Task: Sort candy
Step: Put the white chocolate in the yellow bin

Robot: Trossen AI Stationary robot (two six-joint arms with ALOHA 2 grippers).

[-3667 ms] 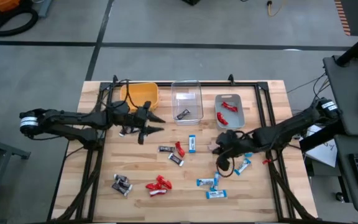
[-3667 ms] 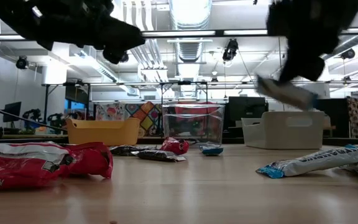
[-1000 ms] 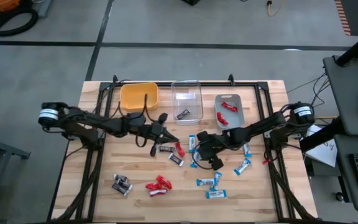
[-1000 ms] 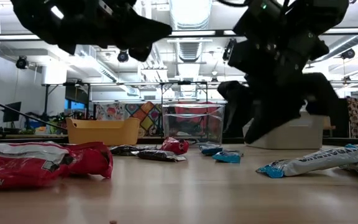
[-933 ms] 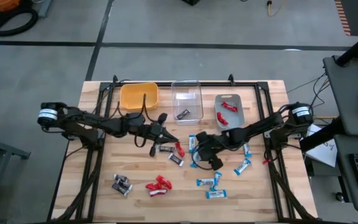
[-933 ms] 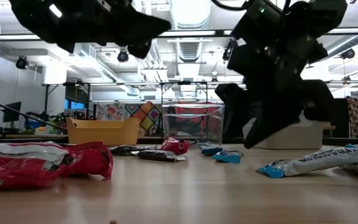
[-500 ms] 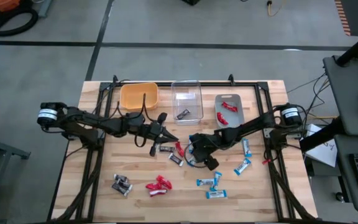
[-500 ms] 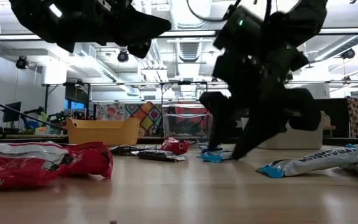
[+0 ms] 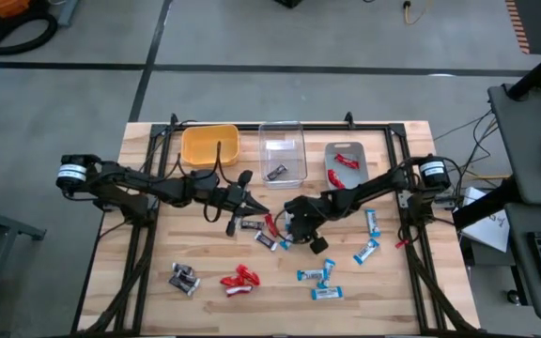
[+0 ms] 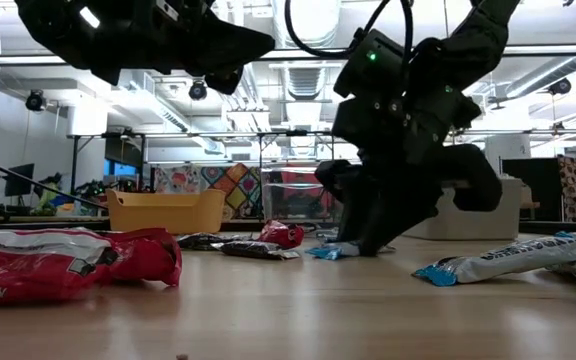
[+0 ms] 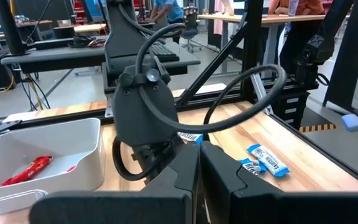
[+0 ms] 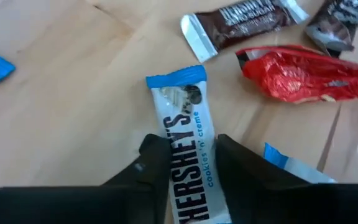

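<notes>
Candy lies scattered over the wooden table (image 9: 158, 300): blue-and-white, red and dark brown pieces. My right gripper (image 9: 289, 233) is down at the table's middle, shut on a blue-and-white candy (image 12: 182, 106) that lies flat. A red candy (image 12: 303, 74) and a dark brown candy (image 12: 241, 22) lie just beyond it. My left gripper (image 9: 255, 207) hangs shut above the table, left of the middle, with nothing in it; its fingers show pressed together in the left wrist view (image 11: 197, 177). My right gripper pinches the blue-and-white candy by its two long sides (image 12: 169, 134), at about mid-length, between its two fingers (image 12: 151, 155). The fingers come slanting down from the table's right side and lie across the candy. The candy lies flat on the wood.
At the far edge stand a yellow bin (image 9: 210, 145), a clear bin (image 9: 282, 150) with one dark candy, and a grey bin (image 9: 347, 167) with red candies. Blue-and-white candies (image 9: 364, 252) lie right of the middle. Red (image 9: 239, 279) and dark brown ones (image 9: 185, 279) lie near the front.
My right gripper has gone toward the table's left edge and down onto the blue-and-white candy. Its fingers, spread wide a second ago, have drawn in on the candy. My left arm has moved a little.
</notes>
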